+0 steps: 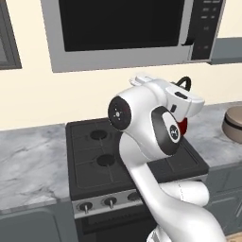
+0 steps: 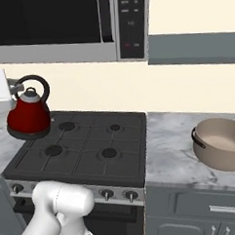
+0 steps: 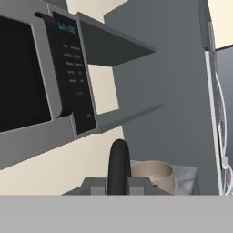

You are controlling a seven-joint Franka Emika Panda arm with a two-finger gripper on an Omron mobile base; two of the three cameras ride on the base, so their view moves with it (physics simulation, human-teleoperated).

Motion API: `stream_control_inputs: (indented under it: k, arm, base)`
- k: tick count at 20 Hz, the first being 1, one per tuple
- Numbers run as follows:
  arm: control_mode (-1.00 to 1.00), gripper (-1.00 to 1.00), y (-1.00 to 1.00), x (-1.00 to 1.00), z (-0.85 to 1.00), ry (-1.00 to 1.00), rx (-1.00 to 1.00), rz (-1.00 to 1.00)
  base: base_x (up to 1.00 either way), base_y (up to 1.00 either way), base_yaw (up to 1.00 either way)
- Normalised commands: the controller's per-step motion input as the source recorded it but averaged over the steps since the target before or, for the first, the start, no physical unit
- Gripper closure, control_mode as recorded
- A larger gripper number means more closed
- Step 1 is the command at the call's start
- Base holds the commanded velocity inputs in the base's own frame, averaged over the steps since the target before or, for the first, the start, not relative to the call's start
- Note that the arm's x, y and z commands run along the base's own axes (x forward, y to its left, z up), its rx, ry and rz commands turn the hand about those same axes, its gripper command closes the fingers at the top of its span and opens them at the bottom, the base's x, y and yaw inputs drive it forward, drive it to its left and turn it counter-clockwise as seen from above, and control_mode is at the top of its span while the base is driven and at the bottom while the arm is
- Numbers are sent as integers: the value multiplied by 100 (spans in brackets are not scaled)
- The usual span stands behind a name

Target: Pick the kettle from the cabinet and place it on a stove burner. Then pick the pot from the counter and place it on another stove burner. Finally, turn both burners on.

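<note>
The red kettle hangs in the air above the black cooktop. My gripper is shut on its black loop handle, which stands between the two fingers in the hand view. From the left base view my arm hides most of the kettle. The beige pot sits on the marble counter right of the stove, and it also appears from the left and in the hand view. The dark grey cabinet hangs on the wall above the pot. The burners carry nothing.
A silver-framed microwave hangs over the stove. Silver knobs line the stove front. More counter lies left of the stove. A tall grey panel rises beyond the pot in the hand view.
</note>
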Motion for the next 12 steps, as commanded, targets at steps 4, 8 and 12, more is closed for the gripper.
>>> stream_control_inputs:
  k: [4, 8, 12]
  arm:
    - [100, 100, 0, 0, 0, 0, 0, 0]
    - [-100, 100, 7, 15, 0, 0, 0, 0]
    - [-100, 100, 9, 29, 0, 0, 0, 0]
  base:
    - [33, 22, 0]
    - [18, 10, 0]
    - [0, 0, 0]
